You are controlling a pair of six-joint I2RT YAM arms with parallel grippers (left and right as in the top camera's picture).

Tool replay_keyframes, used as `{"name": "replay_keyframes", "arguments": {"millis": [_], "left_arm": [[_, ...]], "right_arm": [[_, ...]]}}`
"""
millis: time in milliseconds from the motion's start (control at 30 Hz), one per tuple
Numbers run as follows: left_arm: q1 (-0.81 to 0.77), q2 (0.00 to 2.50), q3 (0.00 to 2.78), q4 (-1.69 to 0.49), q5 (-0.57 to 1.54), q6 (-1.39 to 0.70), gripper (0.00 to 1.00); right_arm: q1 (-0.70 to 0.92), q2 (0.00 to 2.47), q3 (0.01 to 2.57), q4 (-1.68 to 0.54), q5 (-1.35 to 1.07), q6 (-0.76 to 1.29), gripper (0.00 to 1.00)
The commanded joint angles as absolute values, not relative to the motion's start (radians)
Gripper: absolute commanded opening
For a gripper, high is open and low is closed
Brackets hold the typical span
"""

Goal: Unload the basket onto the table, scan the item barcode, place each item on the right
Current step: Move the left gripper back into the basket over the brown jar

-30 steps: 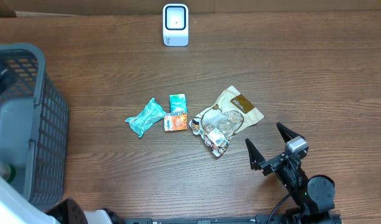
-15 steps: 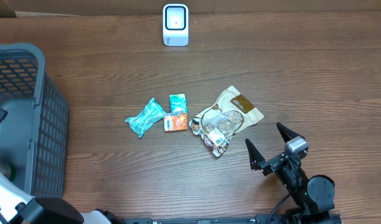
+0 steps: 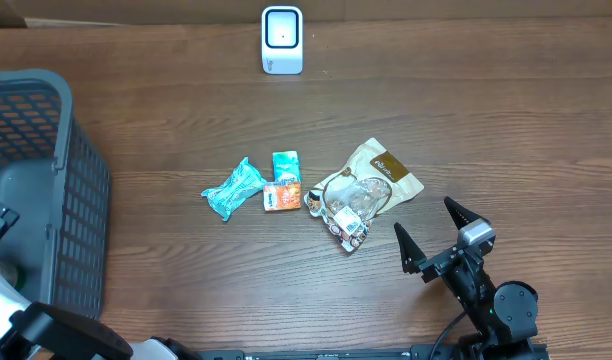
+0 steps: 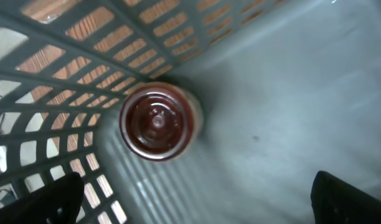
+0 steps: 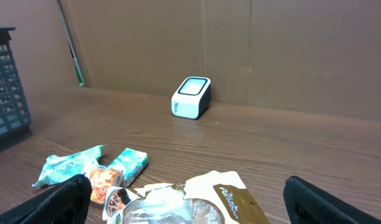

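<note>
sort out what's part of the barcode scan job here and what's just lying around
Likely part of the job:
- scanner
- brown-capped bottle in the basket
- left gripper, open, inside the basket near the bottle

Just lying about for now:
- teal packet
- small teal box
- orange packet
- tan pouch
- right gripper, open, holding nothing

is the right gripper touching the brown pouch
Apart. The overhead view shows bare table between the open right gripper and the brown pouch.
</note>
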State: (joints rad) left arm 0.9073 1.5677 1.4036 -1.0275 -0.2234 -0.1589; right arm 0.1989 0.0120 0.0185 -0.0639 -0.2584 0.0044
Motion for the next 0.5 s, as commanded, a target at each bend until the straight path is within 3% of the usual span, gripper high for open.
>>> {"name": "replay_keyframes", "arguments": {"millis": [0, 467], "left_arm": [[0.965, 1.575, 1.33, -0.966, -0.265, -0.081, 1.0], [1.04, 1.638, 1.209, -0.788, -0.253, -0.066, 0.99]], "right_arm": [[0.203, 0.003, 0.008, -0.059, -0.256, 0.008, 1.0], [0.203, 0.003, 0.008, -0.059, -0.256, 0.007, 1.0]]}}
